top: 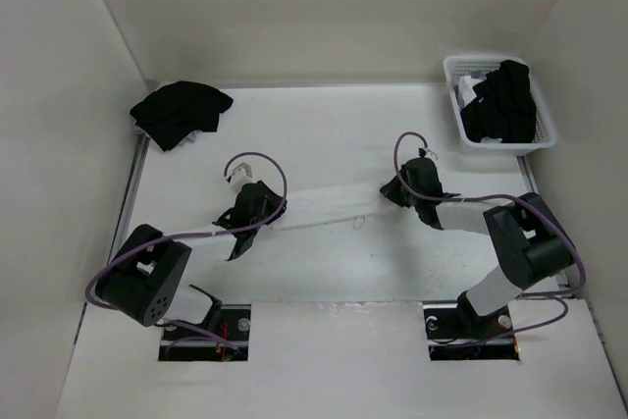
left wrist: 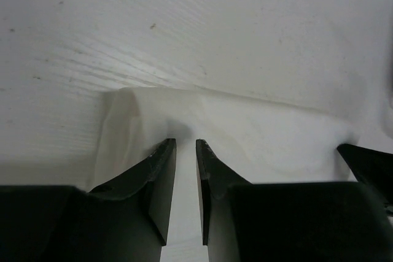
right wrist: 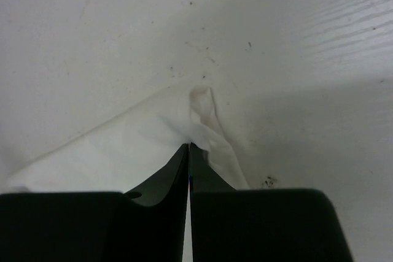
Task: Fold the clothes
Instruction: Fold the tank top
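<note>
while the right gripper [right wrist: 188, 146] is pinching the clothes [right wrist: 116, 154], the left gripper [left wrist: 185, 143], narrowly parted, should be clamping its edge.

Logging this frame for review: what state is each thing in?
top: pulled out sideways on the table, one corner pinched.
left gripper: narrowly open at the top's edge.
right gripper: shut on the top's corner.
heap: crumpled, untouched.
basket: upright, full of clothes.
</note>
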You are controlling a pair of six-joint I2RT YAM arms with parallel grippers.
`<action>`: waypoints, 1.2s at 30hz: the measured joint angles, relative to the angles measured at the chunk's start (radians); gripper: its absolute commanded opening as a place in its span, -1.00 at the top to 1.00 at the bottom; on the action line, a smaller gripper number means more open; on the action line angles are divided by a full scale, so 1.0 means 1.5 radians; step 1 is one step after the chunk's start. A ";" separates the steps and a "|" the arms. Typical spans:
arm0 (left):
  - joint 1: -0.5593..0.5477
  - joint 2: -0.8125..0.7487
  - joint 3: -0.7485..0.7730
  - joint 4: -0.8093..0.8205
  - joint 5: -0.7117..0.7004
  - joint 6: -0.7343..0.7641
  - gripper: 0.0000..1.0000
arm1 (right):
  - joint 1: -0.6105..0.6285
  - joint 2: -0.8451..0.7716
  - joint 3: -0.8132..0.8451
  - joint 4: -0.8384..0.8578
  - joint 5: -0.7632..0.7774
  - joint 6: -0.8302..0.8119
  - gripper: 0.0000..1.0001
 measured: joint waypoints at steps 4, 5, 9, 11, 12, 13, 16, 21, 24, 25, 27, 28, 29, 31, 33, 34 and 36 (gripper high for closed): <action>0.032 0.001 -0.043 0.029 0.001 -0.002 0.64 | -0.005 0.010 -0.027 0.036 0.001 0.037 0.90; 0.041 0.001 -0.054 0.035 0.002 -0.003 0.64 | -0.003 0.011 -0.036 0.041 0.001 0.045 0.90; 0.069 -0.012 -0.070 0.053 0.008 0.002 0.64 | 0.023 -0.009 -0.074 0.070 0.003 0.078 0.83; 0.082 -0.022 -0.071 0.051 0.013 0.012 0.63 | 0.040 -0.044 -0.093 0.061 0.006 0.086 0.60; 0.086 -0.030 -0.071 0.051 0.017 0.016 0.63 | 0.047 -0.071 -0.102 0.052 0.008 0.087 0.45; 0.090 -0.038 -0.071 0.050 0.019 0.021 0.62 | 0.051 -0.098 -0.108 0.045 0.010 0.087 0.32; 0.090 -0.068 -0.066 0.041 0.034 0.035 0.61 | 0.052 -0.189 -0.116 0.021 0.023 0.074 0.09; 0.082 -0.119 -0.047 0.023 0.049 0.055 0.59 | 0.051 -0.229 -0.120 0.010 0.038 0.054 -0.07; 0.081 -0.134 -0.043 0.020 0.057 0.062 0.59 | 0.050 -0.186 -0.132 -0.003 0.029 0.053 -0.16; 0.081 -0.137 -0.043 0.018 0.061 0.064 0.59 | 0.050 -0.168 -0.135 -0.008 0.024 0.053 -0.17; 0.081 -0.140 -0.043 0.013 0.068 0.065 0.58 | 0.049 -0.144 -0.141 -0.004 0.012 0.061 -0.17; 0.081 -0.142 -0.043 0.010 0.070 0.066 0.58 | 0.049 -0.141 -0.140 -0.001 0.010 0.064 -0.15; 0.081 -0.144 -0.043 0.008 0.072 0.066 0.58 | 0.049 -0.138 -0.140 0.004 0.007 0.068 -0.08; 0.081 -0.150 -0.043 0.005 0.078 0.067 0.57 | 0.049 -0.123 -0.139 0.019 0.001 0.076 0.06; 0.081 -0.159 -0.043 0.003 0.083 0.068 0.56 | 0.049 -0.101 -0.136 0.040 -0.010 0.090 0.22; 0.081 -0.164 -0.043 0.003 0.085 0.069 0.55 | 0.049 -0.091 -0.135 0.050 -0.017 0.097 0.31; 0.081 -0.174 -0.043 0.003 0.087 0.069 0.54 | 0.049 -0.073 -0.136 0.069 -0.030 0.115 0.55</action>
